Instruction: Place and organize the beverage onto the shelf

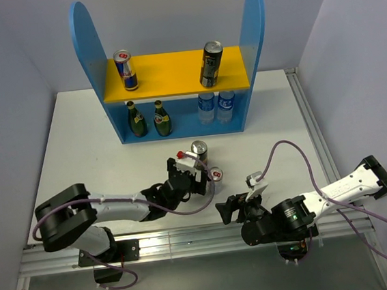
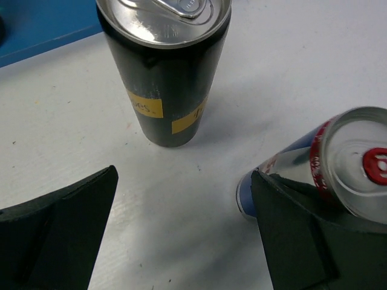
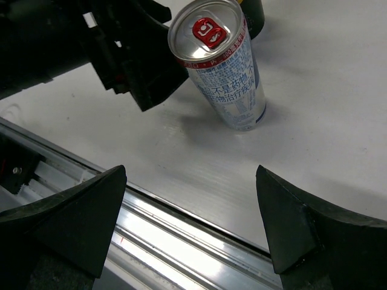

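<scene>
The left claw [image 2: 184, 181] is spread wide and holds nothing, its two black fingers [image 2: 57, 241] set low over the white table [image 2: 272, 72]. Dead ahead at its 12 o'clock, past the fingertips, a dark can [image 2: 166, 78] stands upright with small yellow stickers on its side. At about 3 o'clock a silver can [image 2: 344, 169] with a red tab sits just beside the tip of the right-hand finger, which hides part of it, so I cannot tell whether they touch. The right claw [image 3: 190, 175] is likewise wide open and empty, hanging above the metal rail [image 3: 181, 235] at the table's near edge. The silver can is at its 12 o'clock, well clear of the fingertips, with the left claw at 10 o'clock. Seen from above, both cans stand near the middle of the table, the dark one at 11 o'clock from the silver one and close to it. The shelf [image 1: 86, 45] stands at the table's 12 o'clock, by the back wall. On its yellow board [image 1: 173, 75] a blue-silver can [image 1: 126, 70] stands at the 9 o'clock end and another dark can [image 1: 210, 65] towards the 3 o'clock end. On the blue base below, two green bottles [image 1: 136, 119] [image 1: 162, 118] stand side by side on the left, and two clear bottles [image 1: 206, 108] [image 1: 226, 105] with blue labels on the right.
</scene>
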{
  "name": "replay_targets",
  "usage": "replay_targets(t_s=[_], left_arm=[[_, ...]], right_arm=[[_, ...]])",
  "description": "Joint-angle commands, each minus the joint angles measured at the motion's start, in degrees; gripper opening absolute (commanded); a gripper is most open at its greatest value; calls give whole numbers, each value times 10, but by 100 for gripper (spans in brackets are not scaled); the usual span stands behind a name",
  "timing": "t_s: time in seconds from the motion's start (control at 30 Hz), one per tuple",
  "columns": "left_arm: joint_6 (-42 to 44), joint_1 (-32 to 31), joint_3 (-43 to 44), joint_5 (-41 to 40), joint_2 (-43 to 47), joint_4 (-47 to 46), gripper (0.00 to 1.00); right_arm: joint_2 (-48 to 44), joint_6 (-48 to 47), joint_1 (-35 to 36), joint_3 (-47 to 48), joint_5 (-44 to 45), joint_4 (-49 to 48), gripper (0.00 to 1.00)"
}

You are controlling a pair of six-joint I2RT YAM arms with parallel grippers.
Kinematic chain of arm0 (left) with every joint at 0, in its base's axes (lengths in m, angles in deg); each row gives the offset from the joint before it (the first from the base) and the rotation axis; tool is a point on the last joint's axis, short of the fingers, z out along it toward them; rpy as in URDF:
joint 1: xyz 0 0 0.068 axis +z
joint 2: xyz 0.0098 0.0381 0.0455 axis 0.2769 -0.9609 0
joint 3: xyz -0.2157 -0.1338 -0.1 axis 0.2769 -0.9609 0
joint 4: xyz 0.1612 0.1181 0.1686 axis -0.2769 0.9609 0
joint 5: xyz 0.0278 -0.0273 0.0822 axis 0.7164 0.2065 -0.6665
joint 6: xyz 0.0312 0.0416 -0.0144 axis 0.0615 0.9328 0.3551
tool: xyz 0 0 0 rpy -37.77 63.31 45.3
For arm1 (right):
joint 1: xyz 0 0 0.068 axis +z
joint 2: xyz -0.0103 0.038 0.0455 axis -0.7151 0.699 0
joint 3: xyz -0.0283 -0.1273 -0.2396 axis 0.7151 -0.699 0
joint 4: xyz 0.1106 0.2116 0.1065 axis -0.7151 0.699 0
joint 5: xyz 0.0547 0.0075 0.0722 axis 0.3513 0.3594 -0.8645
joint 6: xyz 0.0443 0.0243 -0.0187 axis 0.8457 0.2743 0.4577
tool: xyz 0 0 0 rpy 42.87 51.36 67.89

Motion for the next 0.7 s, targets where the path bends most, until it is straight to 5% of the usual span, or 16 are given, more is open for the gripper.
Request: replay_targets(t_s=[0.0, 0.53, 0.67], left_arm=[[21, 8, 34, -14, -35, -93, 98], [31, 77, 59, 30, -149, -213, 87], [37, 84, 70, 30, -163, -216, 69]], right_arm=[[1, 16, 5, 19, 23, -2, 95], [-2, 12, 5, 18, 22, -5, 95], [-2, 12, 5, 19, 21, -5, 95]])
